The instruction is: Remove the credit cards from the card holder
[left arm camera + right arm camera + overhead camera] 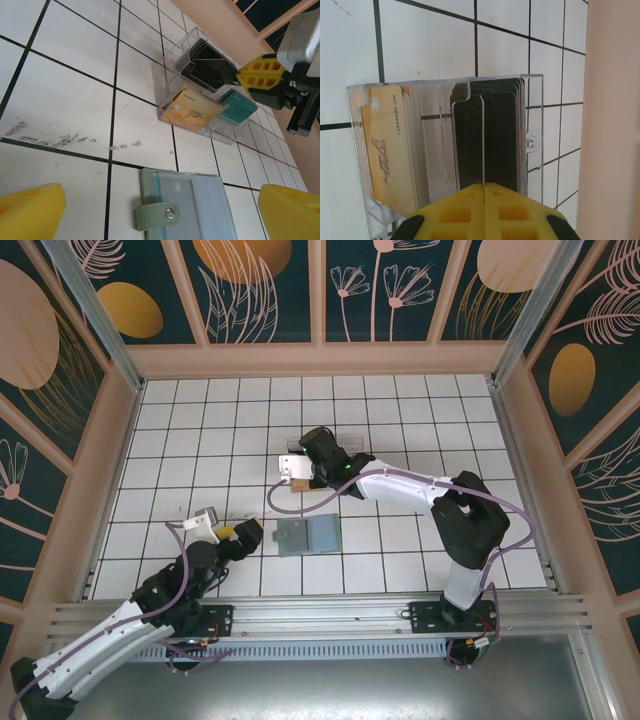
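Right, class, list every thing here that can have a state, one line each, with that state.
Card holder: open flat, strap unfastened.
Clear tray: loaded with cards.
Gold cards, black cards, teal cards: standing in the tray's compartments.
Left gripper: open, beside the card holder.
Right gripper: shut, at the black cards.

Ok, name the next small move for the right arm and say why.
Probably open the right gripper and let go. Its shut fingers seem to pinch a dark card that already stands in a compartment of the clear tray, so nothing more needs carrying. The left gripper hangs open beside the card holder.
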{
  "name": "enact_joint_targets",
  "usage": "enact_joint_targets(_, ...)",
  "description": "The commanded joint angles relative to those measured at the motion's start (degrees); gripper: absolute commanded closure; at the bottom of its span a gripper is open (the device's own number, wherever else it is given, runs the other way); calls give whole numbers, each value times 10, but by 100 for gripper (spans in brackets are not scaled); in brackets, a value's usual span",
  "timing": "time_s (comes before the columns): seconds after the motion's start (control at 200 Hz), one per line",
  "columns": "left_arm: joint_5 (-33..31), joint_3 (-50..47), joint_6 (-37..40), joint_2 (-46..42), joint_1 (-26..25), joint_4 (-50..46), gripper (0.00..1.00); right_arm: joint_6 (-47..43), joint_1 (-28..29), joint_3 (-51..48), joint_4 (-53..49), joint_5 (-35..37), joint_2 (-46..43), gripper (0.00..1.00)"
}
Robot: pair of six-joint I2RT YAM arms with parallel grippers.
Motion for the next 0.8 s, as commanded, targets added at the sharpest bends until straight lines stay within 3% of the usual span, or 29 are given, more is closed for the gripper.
enact_joint_targets(0.0, -10, -13, 2, 0, 1, -5, 1, 8, -5, 21, 13, 6, 14, 100)
enact_joint_targets(0.065, -9, -14, 3, 0, 1, -4, 1, 10, -5, 23, 15, 6, 18, 100)
enact_joint_targets(0.18, -8, -13, 3, 0, 1, -4, 1, 15, -5, 24, 26, 17, 23, 80)
enact_joint_targets(0.53, -5, -13, 6, 0, 1, -4, 1, 21, -12, 35, 81, 68, 43, 79)
enact_joint_targets(0.796, 2, -16, 8, 3, 1, 3, 1, 72, -18, 37, 94, 66, 20, 78)
